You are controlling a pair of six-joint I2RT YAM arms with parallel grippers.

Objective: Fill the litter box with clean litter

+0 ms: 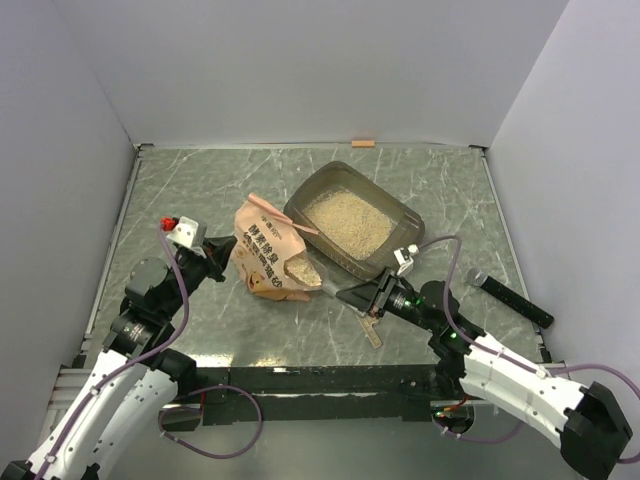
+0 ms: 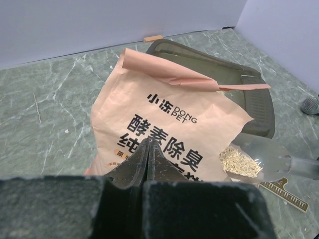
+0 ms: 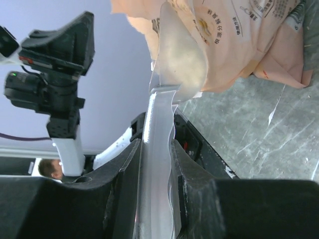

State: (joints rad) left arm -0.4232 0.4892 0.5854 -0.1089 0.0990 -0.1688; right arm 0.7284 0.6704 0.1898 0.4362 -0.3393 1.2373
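**Left gripper [image 2: 147, 145] is shut beside the orange bag [image 1: 268, 252]; a loaded scoop [image 2: 269, 157] waits just short of the litter box [image 1: 345, 175]**

At the left, the left gripper is shut on nothing just beside the orange bag, which lies crinkled on the grey marbled desk [image 1: 190, 190] with its torn mouth facing right. Partly inside that mouth sits the clear scoop, its bowl carrying a small heap of clean litter [image 2: 240, 162], pale beige granules. The scoop's long axis runs from the bowl rightward and toward the arm bases, to its handle. Behind the bowl, farther from the bases and slightly right, lies the litter box, a dark tray set diagonally, far left to near right, with litter covering much of its floor. Its near-left rim is close against the bag. Further right, the right gripper [image 3: 157, 154] is clamped around the scoop's handle, and the right arm is the nearer one to the box. The coming move looks like a short carry of the bowl away from the bases, over the near rim, then a tilt; the bowl should stay level until it clears the rim. A tan strip [image 1: 372, 332] lies on the desk just beside the right gripper.
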